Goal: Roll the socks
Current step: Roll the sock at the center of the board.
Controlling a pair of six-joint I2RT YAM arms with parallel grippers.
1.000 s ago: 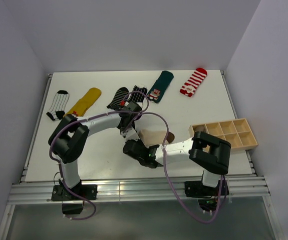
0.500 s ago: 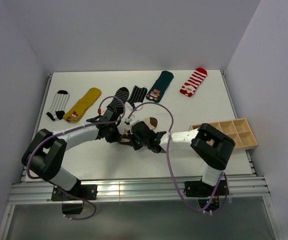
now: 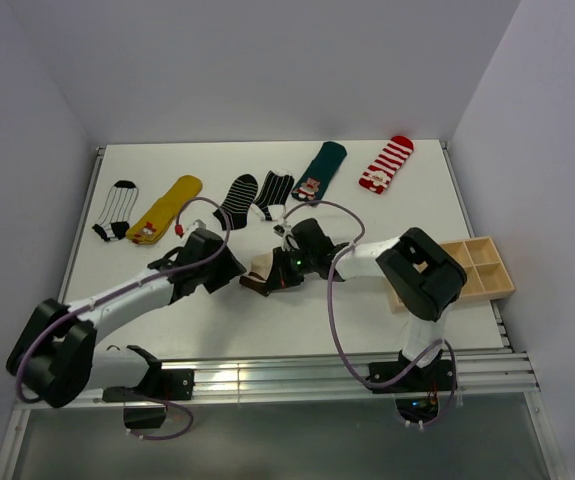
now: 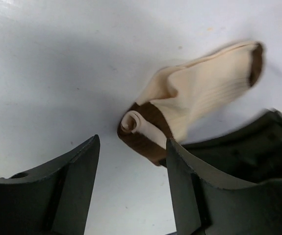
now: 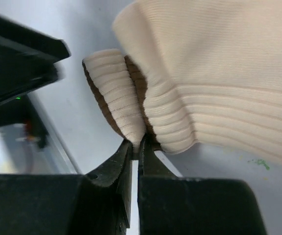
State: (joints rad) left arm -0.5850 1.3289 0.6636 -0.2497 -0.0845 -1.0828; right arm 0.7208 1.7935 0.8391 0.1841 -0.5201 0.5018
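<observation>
At 9 o'clock of the table's (image 3: 387,322) middle, the left gripper (image 4: 132,145) stands with its jaws apart and nothing between them, the tips just short of the cream sock (image 4: 194,93). That sock lies near the centre of the table. In the left wrist view its brown-banded end is turned into a small rolled cuff (image 4: 132,122) at 8 o'clock, and the toe end trails loose toward 2 o'clock. Reaching in from 3 o'clock, the right gripper (image 5: 137,146) is clamped on a fold of the ribbed fabric beside that roll, its jaws nearly meeting through the cloth. Along the 12 o'clock edge the other socks lie flat in a row: a black-and-white sock (image 3: 117,208), a yellow sock (image 3: 172,203), two dark striped socks (image 3: 237,197), a teal sock (image 3: 320,170) and a red-and-white sock (image 3: 387,163). A wooden tray (image 3: 489,268) sits at 3 o'clock. The cream sock looks light, soft and limp, and its ribbed knit should grip well, but the roll will probably spring open if let go. The best hold is likely across the rolled cuff itself, through all its layers, rather than on the floppy toe.
</observation>
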